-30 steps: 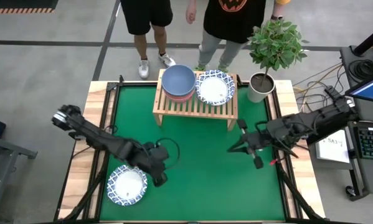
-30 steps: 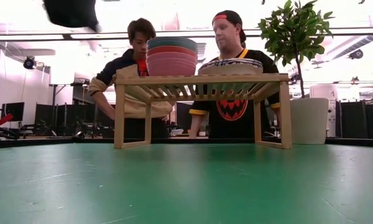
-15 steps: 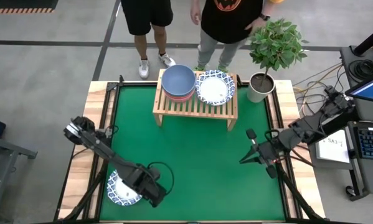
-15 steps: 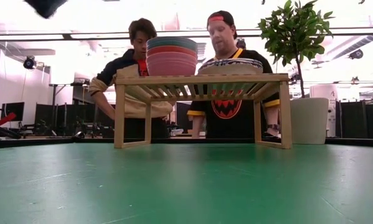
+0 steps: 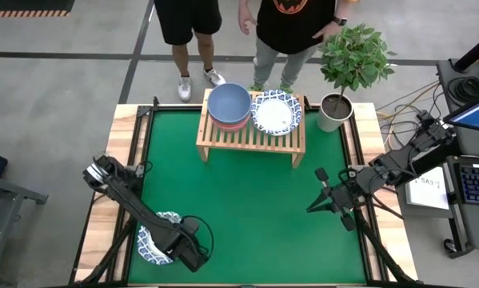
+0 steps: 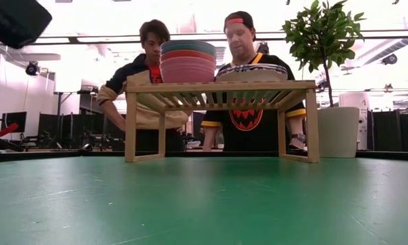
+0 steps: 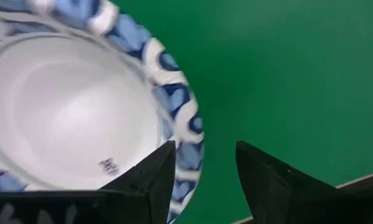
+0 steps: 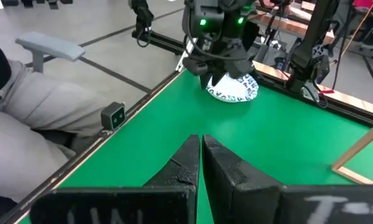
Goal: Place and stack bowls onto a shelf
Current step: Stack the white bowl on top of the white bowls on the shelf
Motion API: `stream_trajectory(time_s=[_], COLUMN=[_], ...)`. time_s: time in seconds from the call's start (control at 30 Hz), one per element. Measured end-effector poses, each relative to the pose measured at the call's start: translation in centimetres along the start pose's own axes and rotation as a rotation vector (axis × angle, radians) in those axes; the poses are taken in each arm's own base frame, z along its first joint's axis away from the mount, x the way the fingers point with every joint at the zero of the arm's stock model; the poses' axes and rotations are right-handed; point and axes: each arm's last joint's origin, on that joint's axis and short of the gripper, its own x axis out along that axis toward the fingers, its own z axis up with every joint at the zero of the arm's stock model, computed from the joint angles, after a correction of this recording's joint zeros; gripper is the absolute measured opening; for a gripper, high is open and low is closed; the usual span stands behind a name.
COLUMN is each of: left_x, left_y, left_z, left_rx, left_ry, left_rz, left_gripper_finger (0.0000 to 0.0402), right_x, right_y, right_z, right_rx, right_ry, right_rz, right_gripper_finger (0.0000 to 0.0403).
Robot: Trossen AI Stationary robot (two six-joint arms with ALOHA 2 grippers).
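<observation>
Over the patterned bowl (image 7: pixel 80 112) | left gripper (image 7: pixel 202 180) angled down, fingers parted astride its rim | right gripper (image 8: pixel 200 163) clenched, empty, hovering over the table's right side

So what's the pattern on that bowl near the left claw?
The bowl is white inside with a blue-and-white swirly rim, clearest in the left wrist view.
</observation>
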Motion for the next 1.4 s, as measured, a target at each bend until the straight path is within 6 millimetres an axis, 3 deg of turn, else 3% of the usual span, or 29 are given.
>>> stream_trajectory(time_s=[0.3,0.57,0.83,1.03,1.13,1.4], left_x=[2.2,1.6,-1.7,-5.7,-8.2,-15.0], left_y=[-0.5,-0.6,-1.4,-3.5,-4.3,-6.0], left_z=[0.0,-0.1,0.3,0.0,0.5,3.9], left_rx=[0.004,0.068,0.188,0.513,0.634,0.91], left_ry=[-0.006,0.0,-0.005,-0.018,-0.117,-0.573], left_rz=[0.041,0.037,0.066,-0.088,-0.136,-0.184], left_gripper_finger=[0.0109,0.0017,0.0003,0.0001,0.0001,0.0], right_x=[0.0,0.0,-0.3,-0.3,-0.3,-0.4], right_y=[0.0,0.0,0.0,0.0,0.0,0.1], right_z=[0.0,0.0,-0.4,-0.5,-0.6,-1.5], right_rx=[0.0,0.005,0.034,0.032,0.045,0.114], right_ry=[0.003,0.006,0.042,0.053,0.066,0.153], right_rz=[-0.016,-0.015,-0.012,-0.011,-0.01,-0.008], right_gripper_finger=[0.0009,0.0009,0.0009,0.0009,0.0009,0.0009])
